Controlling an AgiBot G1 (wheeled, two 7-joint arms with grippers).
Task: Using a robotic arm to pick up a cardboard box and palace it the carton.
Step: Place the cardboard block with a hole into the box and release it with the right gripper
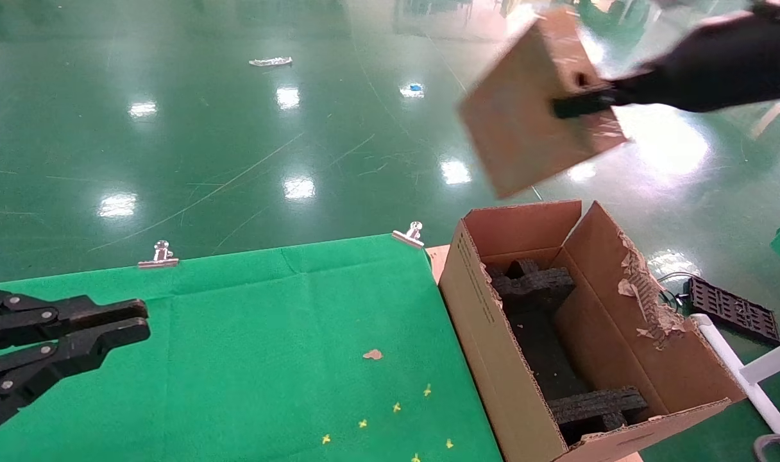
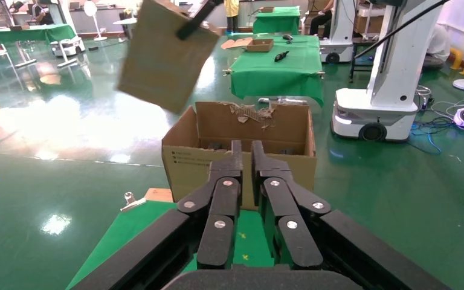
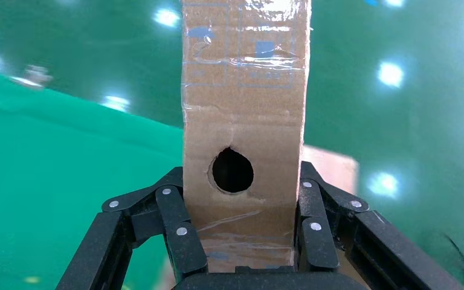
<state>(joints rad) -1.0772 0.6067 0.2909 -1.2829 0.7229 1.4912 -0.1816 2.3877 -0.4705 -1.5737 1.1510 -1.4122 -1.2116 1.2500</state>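
carton top open | foam blocks at both ends

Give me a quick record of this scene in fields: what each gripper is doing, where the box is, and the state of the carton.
right gripper: shut on the cardboard box, held in the air above and beyond the carton
left gripper: jaws shut, holding nothing, over the green cloth
carton: open, flaps raised, black foam blocks inside
cardboard box in carton: not yet

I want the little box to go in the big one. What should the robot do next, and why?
Probably carry it nearer and lower. The right claw grips the cardboard box high above the floor, beyond the carton, whose open top with black foam blocks lies lower and closer. The left claw waits over the green table.
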